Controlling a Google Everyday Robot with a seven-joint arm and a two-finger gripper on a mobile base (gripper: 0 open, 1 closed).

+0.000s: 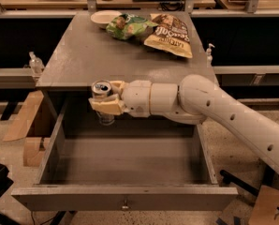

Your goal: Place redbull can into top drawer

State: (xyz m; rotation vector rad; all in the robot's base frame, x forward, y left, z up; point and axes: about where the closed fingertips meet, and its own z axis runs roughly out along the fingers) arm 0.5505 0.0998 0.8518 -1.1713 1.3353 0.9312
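Observation:
The redbull can [102,90] is a slim can with a silver top, held upright in my gripper [106,100]. The cream fingers [106,108] are shut around its middle. The can hangs just past the front edge of the grey table [83,55], above the back left part of the open top drawer [125,161]. The drawer is pulled far out, wide and shallow, with a small metal knob [125,203] on its front. My white arm [214,111] reaches in from the right across the drawer's back.
At the table's far end lie a white bowl [104,18], a green snack bag [130,26] and a brown snack bag [170,29]. Small bottles stand on side shelves at left [35,63] and right [208,53]. Cardboard [25,121] leans at the left.

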